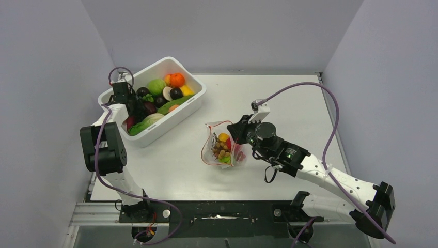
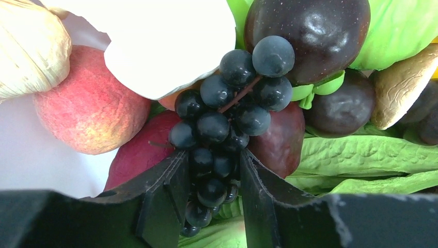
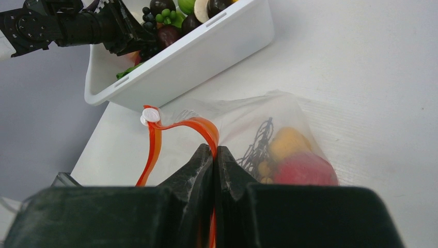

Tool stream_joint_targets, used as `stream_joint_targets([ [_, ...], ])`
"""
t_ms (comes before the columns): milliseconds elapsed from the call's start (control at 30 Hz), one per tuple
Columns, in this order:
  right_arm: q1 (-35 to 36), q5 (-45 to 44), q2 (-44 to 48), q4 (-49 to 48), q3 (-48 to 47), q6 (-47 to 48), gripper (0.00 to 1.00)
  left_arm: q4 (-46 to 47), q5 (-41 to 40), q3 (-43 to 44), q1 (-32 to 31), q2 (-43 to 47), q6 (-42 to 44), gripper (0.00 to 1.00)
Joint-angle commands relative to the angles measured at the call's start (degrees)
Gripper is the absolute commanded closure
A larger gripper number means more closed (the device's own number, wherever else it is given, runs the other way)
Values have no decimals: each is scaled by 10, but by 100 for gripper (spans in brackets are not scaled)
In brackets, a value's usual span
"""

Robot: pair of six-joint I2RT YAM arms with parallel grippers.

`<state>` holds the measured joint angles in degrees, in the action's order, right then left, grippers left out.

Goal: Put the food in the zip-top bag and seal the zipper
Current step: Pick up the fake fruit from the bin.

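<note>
The right claw [image 3: 214, 155] is filling the bottom of its wrist view. Its two black fingers are pressing flat together with no gap, pinching the red-orange zipper [image 3: 178, 125] between them. From that pinch the strip is arching up and over to the left, then dropping down again. A small white slider [image 3: 150, 115] is sitting at the top of the bend.

Behind the fingers, the zip-top bag [image 3: 289, 111] is lying on the white desk [image 3: 361, 62]. A yellow piece, a red piece and a dark twiggy stem are showing through its clear plastic. From above, the bag is sitting near the middle of the desk, between the white bin [image 3: 206, 49] and the right arm. Its mouth is gaping in an open loop rather than lying sealed.

The left claw [image 2: 210, 170] is reaching down into the bin at the far left of the desk. Its fingers are closing on a bunch of dark grapes [image 2: 227, 103], one finger pressing against each side of the cluster's lower part. Whether the bunch is leaving the pile cannot be told. Beside the grapes, a peach [image 2: 88, 103] is lying to the left and a glossy dark plum [image 2: 310, 36] is lying above right. Green leaves [image 2: 361, 155] are spreading out below the plum.
</note>
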<state>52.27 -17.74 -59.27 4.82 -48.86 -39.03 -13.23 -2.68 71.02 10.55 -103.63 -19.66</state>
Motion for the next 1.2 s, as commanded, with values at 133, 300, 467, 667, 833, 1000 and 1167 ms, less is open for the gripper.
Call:
stream_joint_targets([
  [133,9,-15,20,-31,-5,-5,100,11,1,-5,-3,52,-1,73],
  [300,11,-14,19,-31,-8,-4,100,1,1,-8,-3,69,-4,75],
  [467,11,-15,16,-31,-8,-4,100,-6,6,-13,-4,96,-11,76],
  [667,13,-14,13,-34,-8,-4,100,-18,5,-25,-6,151,-15,77],
  [833,15,-11,5,-36,-11,-4,100,-26,21,-37,-11,197,-18,78],
  [1000,18,-9,0,-38,-13,-6,100,-37,29,-50,-19,235,-23,79],
  [1167,20,-9,-9,-33,-21,-6,100,-49,50,-51,-26,273,-28,79],
])
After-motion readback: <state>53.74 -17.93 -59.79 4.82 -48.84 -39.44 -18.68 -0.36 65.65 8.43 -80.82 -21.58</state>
